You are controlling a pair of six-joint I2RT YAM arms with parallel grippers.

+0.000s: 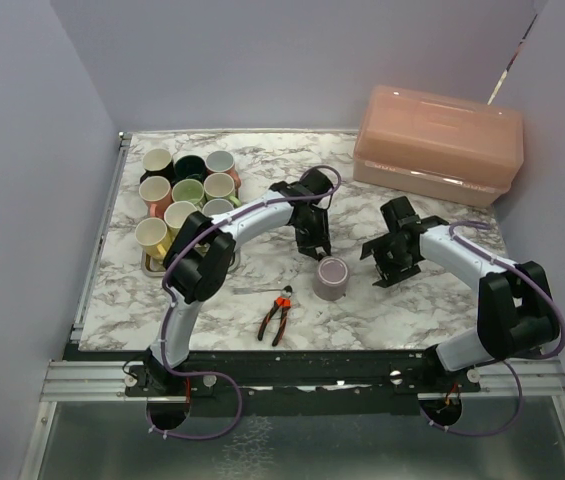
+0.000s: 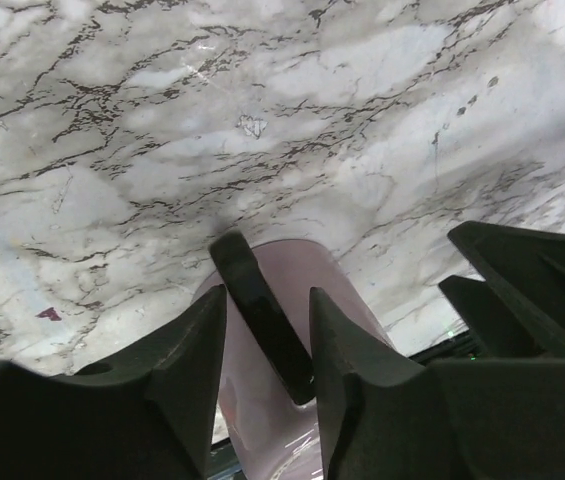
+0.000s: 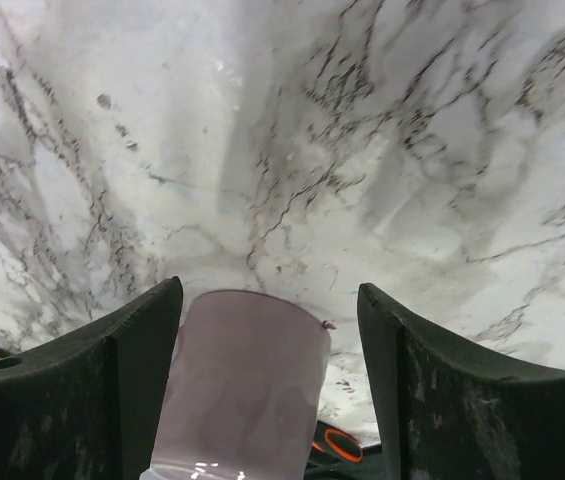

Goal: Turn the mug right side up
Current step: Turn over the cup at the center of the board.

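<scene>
While right jaws gape near the mug (image 1: 331,278), left jaws straddle its handle (image 2: 262,310), clamping unclear.

**A:** What lies on the bench (image 1: 412,310)?

**B:** It is white marble-patterned with dark veins. At its far left stands a tight group of about nine cups (image 1: 187,190), mouths up: cream, dark green, pink, pale green and yellowish. Near the front edge, pliers (image 1: 278,316) with red-and-black handles lie flat, handles slightly spread.

**A:** And to the right?

**B:** A translucent pink box (image 1: 437,143), lid on, sits in the far right corner. Plain lilac walls (image 1: 262,60) stand around.
</scene>
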